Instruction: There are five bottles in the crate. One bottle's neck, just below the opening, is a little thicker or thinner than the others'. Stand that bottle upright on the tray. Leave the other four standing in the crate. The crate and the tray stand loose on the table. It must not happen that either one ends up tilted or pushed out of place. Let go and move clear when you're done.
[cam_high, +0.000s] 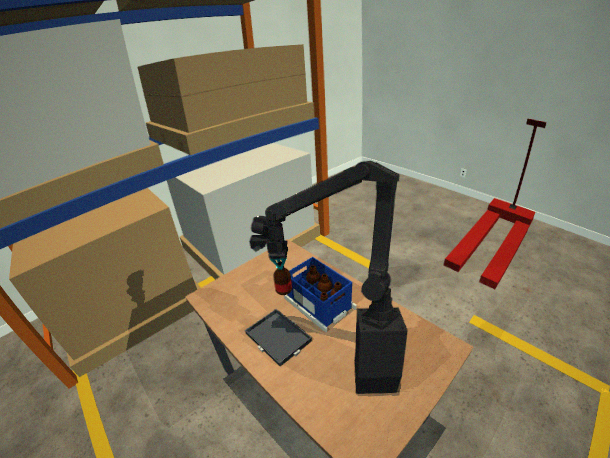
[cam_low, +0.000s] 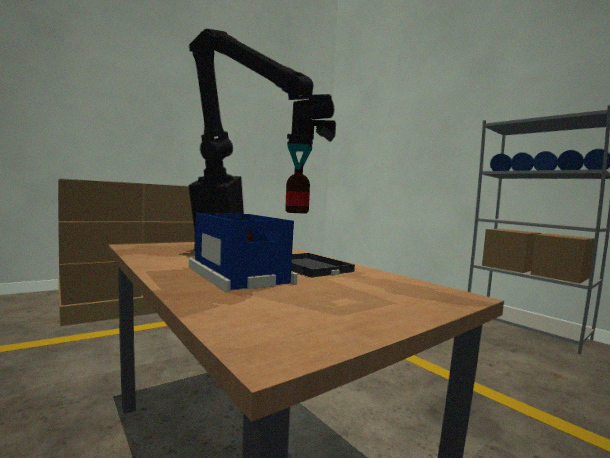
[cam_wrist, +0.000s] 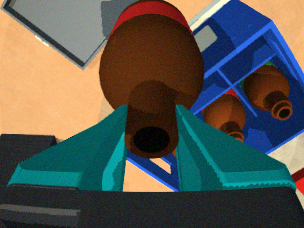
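I observe the jaws (cam_high: 279, 263) (cam_low: 299, 167) pinching the red-labelled brown bottle (cam_high: 282, 281) (cam_low: 297, 194) (cam_wrist: 150, 60) by its neck, the body hanging upright directly below them. The bottle is clear of the bench (cam_high: 400, 360) (cam_low: 320, 345) (cam_wrist: 45, 90), with the blue crate (cam_high: 327, 307) (cam_low: 250, 255) (cam_wrist: 240, 15) and dark tray (cam_high: 280, 340) (cam_low: 325, 272) (cam_wrist: 65, 30) beneath its level.

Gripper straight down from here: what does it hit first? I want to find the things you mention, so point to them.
Probably the table (cam_high: 425, 360) (cam_low: 320, 345) (cam_wrist: 45, 90), bottle (cam_high: 282, 282) (cam_low: 298, 197) (cam_wrist: 150, 60) base first, between crate (cam_high: 337, 310) (cam_low: 245, 265) (cam_wrist: 235, 20) and tray (cam_high: 277, 345) (cam_low: 310, 263) (cam_wrist: 65, 30). Depth's unclear; either edge could catch.
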